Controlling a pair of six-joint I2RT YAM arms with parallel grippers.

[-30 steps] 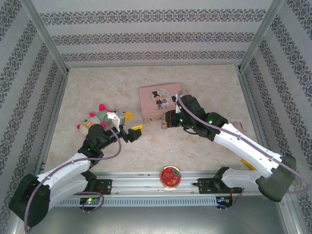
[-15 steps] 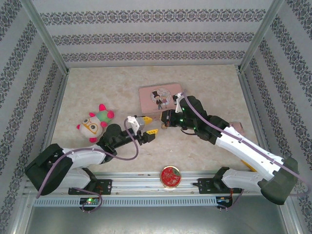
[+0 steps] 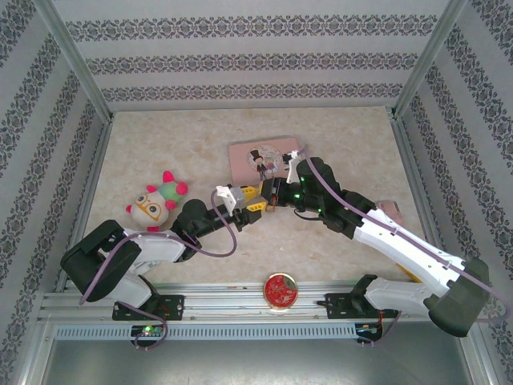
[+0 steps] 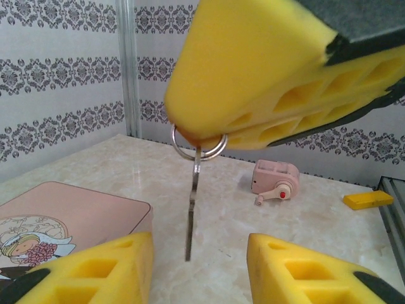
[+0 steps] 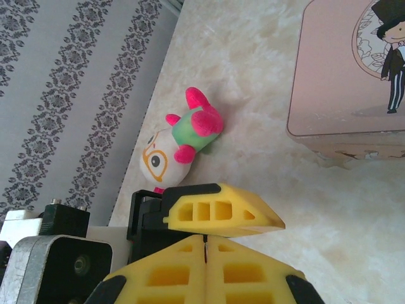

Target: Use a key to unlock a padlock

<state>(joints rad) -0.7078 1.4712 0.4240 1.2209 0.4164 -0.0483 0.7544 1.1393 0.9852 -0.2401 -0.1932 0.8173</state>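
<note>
The key point(image 4: 192, 202) hangs blade-down in the middle of the left wrist view, dangling from a thin ring point(image 4: 197, 144). The right gripper point(image 4: 193, 130) reaches in from the upper right of that frame, closed tight and holding the key by its ring; in the right wrist view this gripper point(image 5: 205, 246) shows its two yellow fingers pressed together at the bottom of the frame, with a thin sliver of metal in the seam. The left gripper point(image 4: 199, 240) sits beneath the key, its fingers spread wide at the lower left and lower right, holding nothing; the blade's tip hangs in the gap between them, apparently touching neither. In the top view the two grippers meet at the centre of the table point(image 3: 160, 144), just below the tin point(image 3: 260, 160); a plush point(image 3: 156, 200) lies to the left, well apart. The padlock seems to lie on the table just below the tin, partly hidden by the grippers in the top view.

As for progress, the key is picked up and off the table, which is the early part done. The spread fingers under the blade suggest a hand-over or a re-grip; putting the key into the padlock and turning it are, by my reading, all yet to do.
</note>
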